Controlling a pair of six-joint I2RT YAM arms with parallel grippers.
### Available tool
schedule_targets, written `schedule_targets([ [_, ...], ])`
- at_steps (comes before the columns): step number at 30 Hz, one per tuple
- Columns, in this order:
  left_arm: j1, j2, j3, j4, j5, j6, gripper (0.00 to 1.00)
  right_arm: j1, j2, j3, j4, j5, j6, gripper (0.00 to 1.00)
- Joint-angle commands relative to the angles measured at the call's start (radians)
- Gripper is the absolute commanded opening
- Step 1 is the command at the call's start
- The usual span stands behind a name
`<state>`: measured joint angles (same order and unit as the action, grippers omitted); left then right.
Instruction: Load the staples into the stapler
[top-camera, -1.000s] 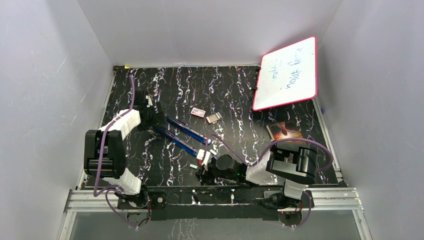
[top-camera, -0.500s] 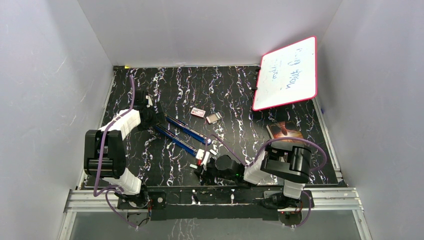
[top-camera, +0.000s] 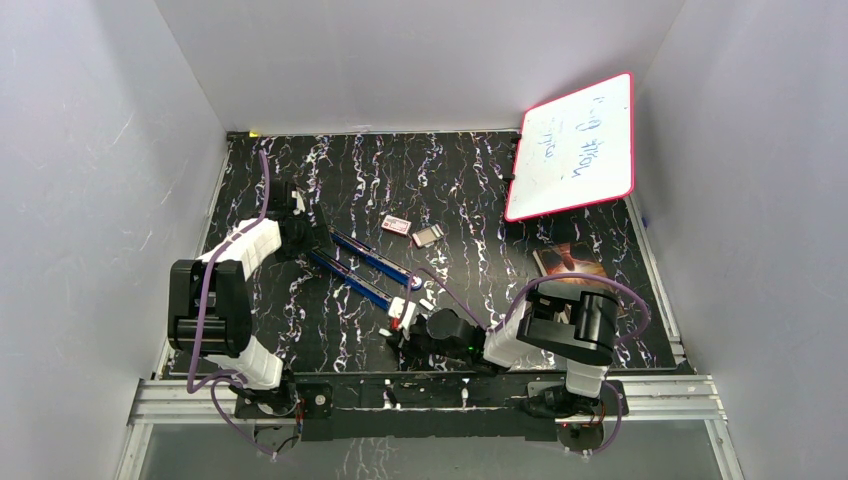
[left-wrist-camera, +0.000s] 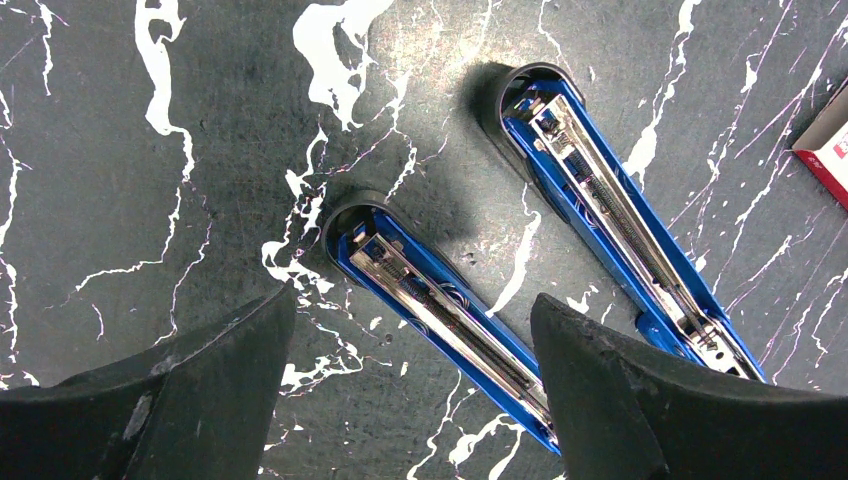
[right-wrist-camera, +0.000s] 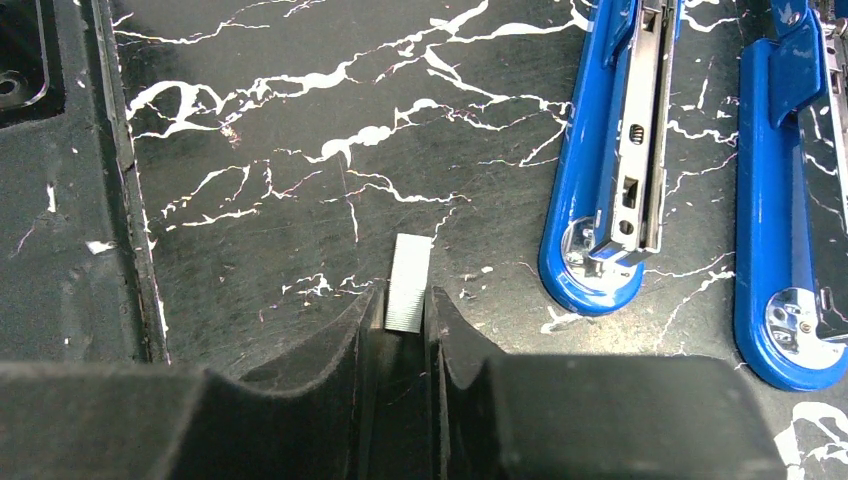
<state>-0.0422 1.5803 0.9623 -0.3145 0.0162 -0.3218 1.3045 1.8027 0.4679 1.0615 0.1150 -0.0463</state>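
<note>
Right gripper (right-wrist-camera: 405, 312) pinched staples (right-wrist-camera: 408, 270) by near end only (a thin hold) | left gripper (left-wrist-camera: 410, 300) wide open, empty | risk: staples might tilt or snap when lifted, missing stapler (right-wrist-camera: 610, 170)

The far stapler (top-camera: 372, 258) and the near stapler (top-camera: 352, 281) lie side by side on the left half of the table (top-camera: 450, 170). A small box (top-camera: 396, 225) sits behind them. A whiteboard (top-camera: 575, 145) stands at the far right corner. The staple strip (right-wrist-camera: 408, 283) lies by the near edge, in front of the staplers' right ends, between the fingers of the right gripper (right-wrist-camera: 405, 305).
</note>
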Motion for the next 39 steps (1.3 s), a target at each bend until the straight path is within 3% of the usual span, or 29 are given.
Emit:
schedule_targets([
  [1, 0.007, -0.011, 0.03, -0.015, 0.015, 0.006, 0.86, -0.001, 0.025, 0.002, -0.072, 0.004, 0.001, 0.29],
  [5, 0.007, -0.013, 0.03, -0.015, 0.013, 0.007, 0.86, -0.001, 0.016, -0.007, -0.077, 0.007, 0.004, 0.33],
  [20, 0.007, -0.011, 0.032, -0.015, 0.014, 0.006, 0.86, -0.003, 0.007, -0.017, -0.084, 0.002, 0.011, 0.28],
  [32, 0.006, -0.013, 0.032, -0.015, 0.016, 0.005, 0.86, -0.002, -0.048, 0.03, -0.121, -0.031, -0.024, 0.01],
  [39, 0.006, -0.015, 0.032, -0.015, 0.014, 0.006, 0.86, -0.003, -0.149, 0.137, -0.171, -0.05, -0.05, 0.0],
])
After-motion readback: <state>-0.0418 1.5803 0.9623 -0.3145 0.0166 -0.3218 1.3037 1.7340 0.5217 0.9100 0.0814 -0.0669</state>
